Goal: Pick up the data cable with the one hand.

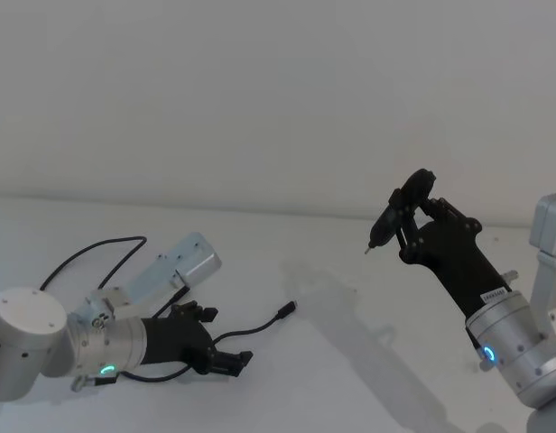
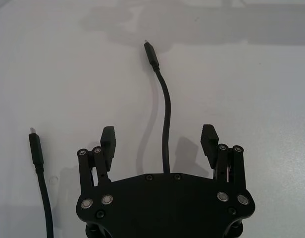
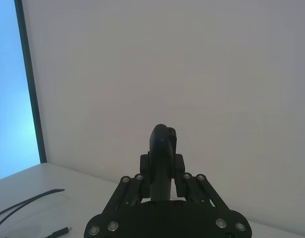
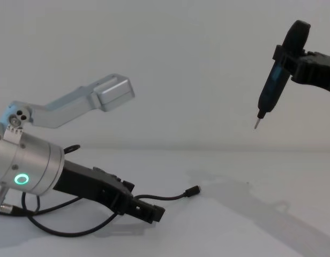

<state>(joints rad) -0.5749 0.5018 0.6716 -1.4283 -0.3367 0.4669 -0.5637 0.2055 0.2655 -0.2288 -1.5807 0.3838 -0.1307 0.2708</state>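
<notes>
Low, left tool (image 2: pixel 159 132) spread astride data cable (image 2: pixel 167 104); right tool (image 4: pixel 288 57) clamps screwdriver (image 4: pixel 271 90).

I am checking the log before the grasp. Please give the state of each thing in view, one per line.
data cable: lying limp on the table, not gripped.
left gripper: open, low over the table, jaws either side of the data cable.
right gripper: shut on the dark screwdriver, raised.
dark screwdriver: held in the air, metal tip down.

Thin black data cable (image 2: pixel 167 114) lies limp and curved on the table (image 2: pixel 68 74)
</notes>
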